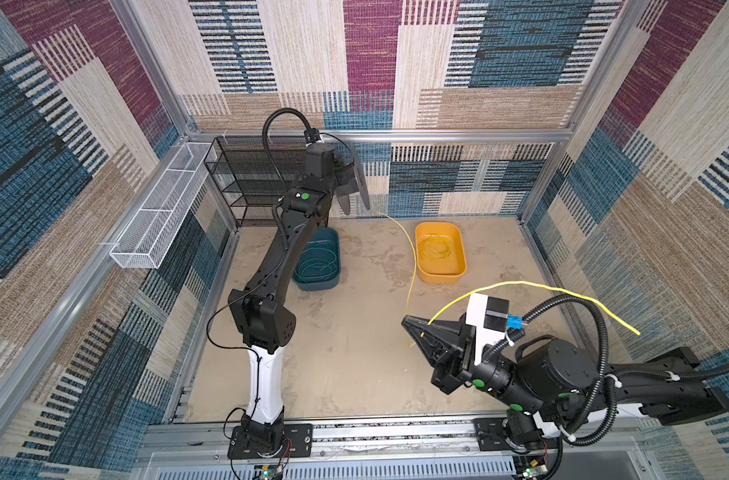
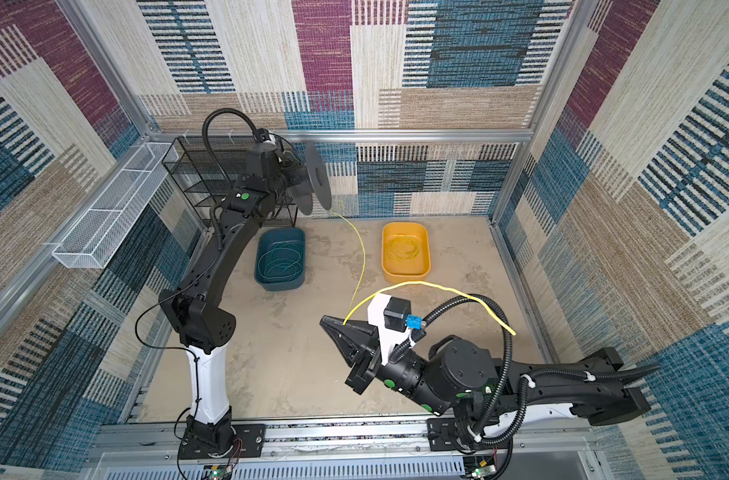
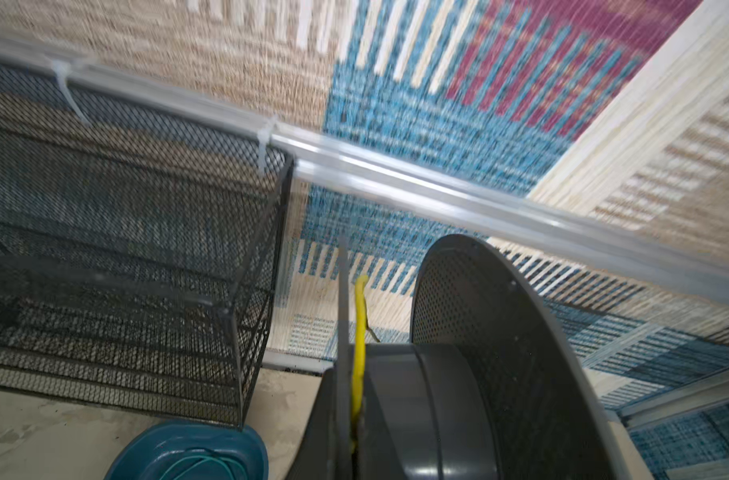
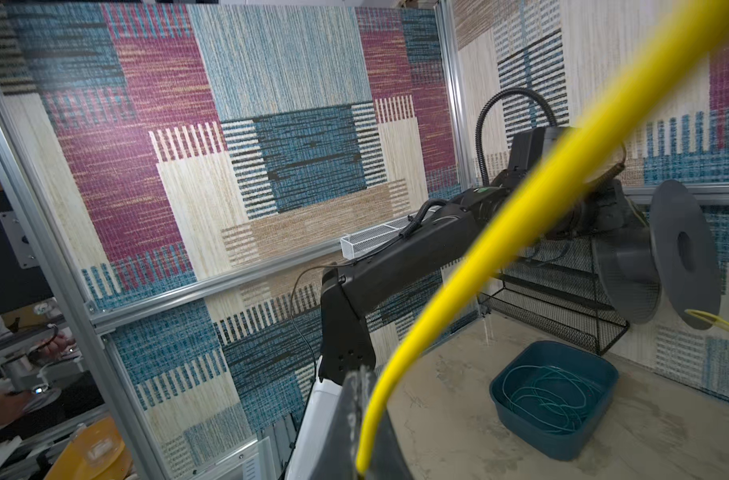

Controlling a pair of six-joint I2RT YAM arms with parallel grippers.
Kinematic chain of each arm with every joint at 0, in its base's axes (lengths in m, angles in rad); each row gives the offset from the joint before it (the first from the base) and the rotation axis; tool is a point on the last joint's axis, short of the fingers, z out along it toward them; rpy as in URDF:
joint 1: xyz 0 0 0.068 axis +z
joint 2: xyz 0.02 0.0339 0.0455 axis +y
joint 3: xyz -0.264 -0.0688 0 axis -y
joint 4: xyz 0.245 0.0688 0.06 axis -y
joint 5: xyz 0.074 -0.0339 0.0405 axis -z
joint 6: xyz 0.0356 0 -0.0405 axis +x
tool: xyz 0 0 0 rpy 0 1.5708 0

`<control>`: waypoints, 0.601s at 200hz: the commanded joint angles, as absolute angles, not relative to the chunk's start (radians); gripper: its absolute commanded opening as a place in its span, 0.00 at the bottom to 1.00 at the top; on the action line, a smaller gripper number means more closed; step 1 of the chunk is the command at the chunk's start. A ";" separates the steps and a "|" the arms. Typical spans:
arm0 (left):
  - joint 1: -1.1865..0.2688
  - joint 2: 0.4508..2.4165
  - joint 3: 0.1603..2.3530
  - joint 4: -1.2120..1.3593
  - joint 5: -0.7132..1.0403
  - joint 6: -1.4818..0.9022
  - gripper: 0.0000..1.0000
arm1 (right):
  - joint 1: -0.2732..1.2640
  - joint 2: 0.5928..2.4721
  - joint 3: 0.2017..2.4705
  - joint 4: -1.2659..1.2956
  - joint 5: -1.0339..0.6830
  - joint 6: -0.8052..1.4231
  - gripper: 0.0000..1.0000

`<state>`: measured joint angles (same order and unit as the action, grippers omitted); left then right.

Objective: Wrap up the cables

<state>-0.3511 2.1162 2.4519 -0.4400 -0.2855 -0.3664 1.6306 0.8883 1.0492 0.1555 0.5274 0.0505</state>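
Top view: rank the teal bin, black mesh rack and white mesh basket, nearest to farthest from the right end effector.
1. Teal bin, mid-table, left of the right end effector.
2. Black mesh rack, back-left corner.
3. White mesh basket, on the left wall.

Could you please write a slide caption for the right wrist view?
The right gripper pinches the yellow cable, which leads to the grey spool held by the left arm, near a teal bin.
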 commanded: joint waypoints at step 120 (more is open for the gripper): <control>-0.423 2.054 2.054 -0.332 -0.356 -0.243 0.00 | 1.513 1.046 1.450 0.218 0.395 -0.128 0.00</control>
<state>-0.4038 2.1586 2.2330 -0.5026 -0.3374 -0.3210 1.5948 1.0447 1.3838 0.1707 0.3470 -0.0456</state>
